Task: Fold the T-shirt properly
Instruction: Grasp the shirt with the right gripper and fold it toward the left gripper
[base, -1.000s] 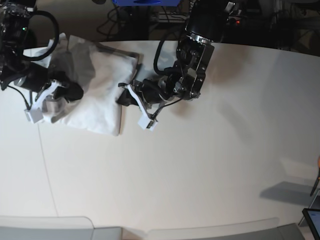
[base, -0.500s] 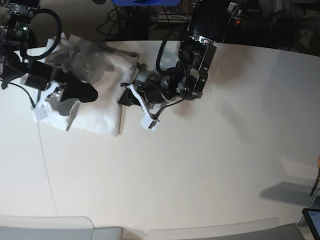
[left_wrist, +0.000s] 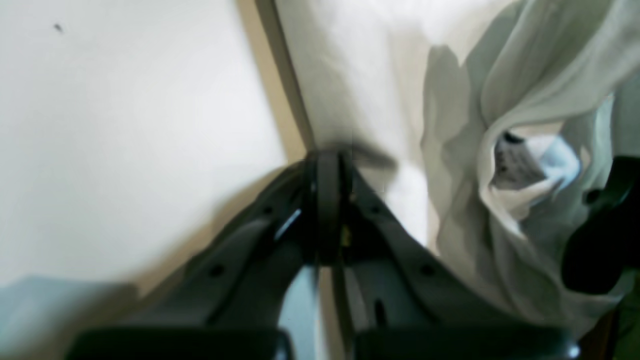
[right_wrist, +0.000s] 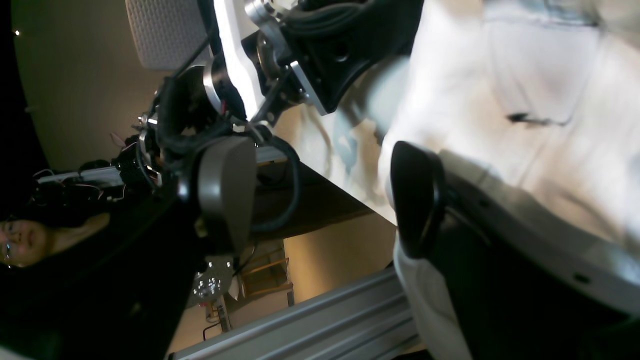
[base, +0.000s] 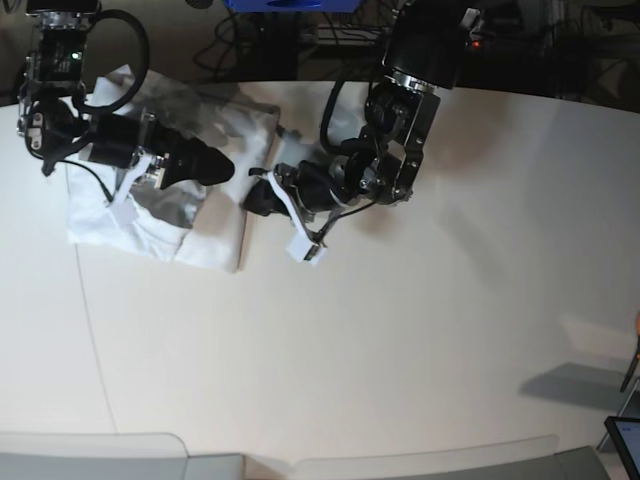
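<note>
The white T-shirt (base: 205, 240) lies folded into a wrinkled block at the table's far left. My right gripper (base: 212, 165) hovers over its middle, reaching toward the other arm. In the right wrist view this gripper (right_wrist: 320, 200) is open, its fingers (right_wrist: 415, 200) wide apart with nothing between them. My left gripper (base: 256, 200) sits low at the shirt's right edge. The left wrist view shows that gripper (left_wrist: 327, 165) shut, its tips meeting right at the edge of the T-shirt (left_wrist: 360, 75). I see no cloth pinched between them. Loose folds bunch up beyond.
The off-white table (base: 400, 330) stretches right and toward the front. Grey chair backs (base: 100, 455) line the near edge. A dark screen (base: 625, 440) and a stand sit at the lower right. Cables and gear lie behind the table. A person's face (right_wrist: 20, 240) shows in the right wrist view.
My right gripper has opened, let go of the shirt's left part and swung right over the shirt. The cloth has settled flatter. My left gripper has shifted slightly right, still shut.
</note>
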